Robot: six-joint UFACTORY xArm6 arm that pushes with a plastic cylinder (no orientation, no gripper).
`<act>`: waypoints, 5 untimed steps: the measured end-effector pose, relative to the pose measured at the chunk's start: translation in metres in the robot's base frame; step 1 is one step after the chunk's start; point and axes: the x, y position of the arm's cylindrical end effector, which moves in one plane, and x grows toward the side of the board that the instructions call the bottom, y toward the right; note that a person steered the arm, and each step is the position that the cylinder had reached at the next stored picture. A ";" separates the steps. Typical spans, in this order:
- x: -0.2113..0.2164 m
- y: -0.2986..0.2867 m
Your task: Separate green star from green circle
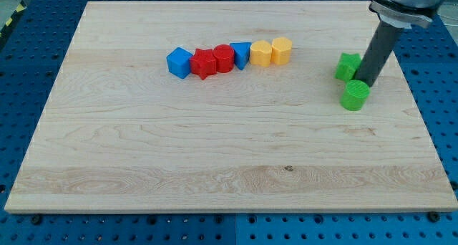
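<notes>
tip: my tip (366, 84) seemingly between green star block (348, 66) and green round block (354, 96) | grip: no fingers, bare dark rod (377, 51) | surface: wooden board (215, 152)

We show only as a straight dark rod (377, 50), charcoal grey and smooth, with a faint lighter sheen down one side. At the view's top it enters a wider collar (402, 7) banded in pale silver-grey and dark. Our tip (365, 82) ends blunt. No cables, screws or markings can be made out.
</notes>
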 end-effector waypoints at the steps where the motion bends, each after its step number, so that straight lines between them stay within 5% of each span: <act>1: -0.012 -0.026; 5: -0.034 -0.014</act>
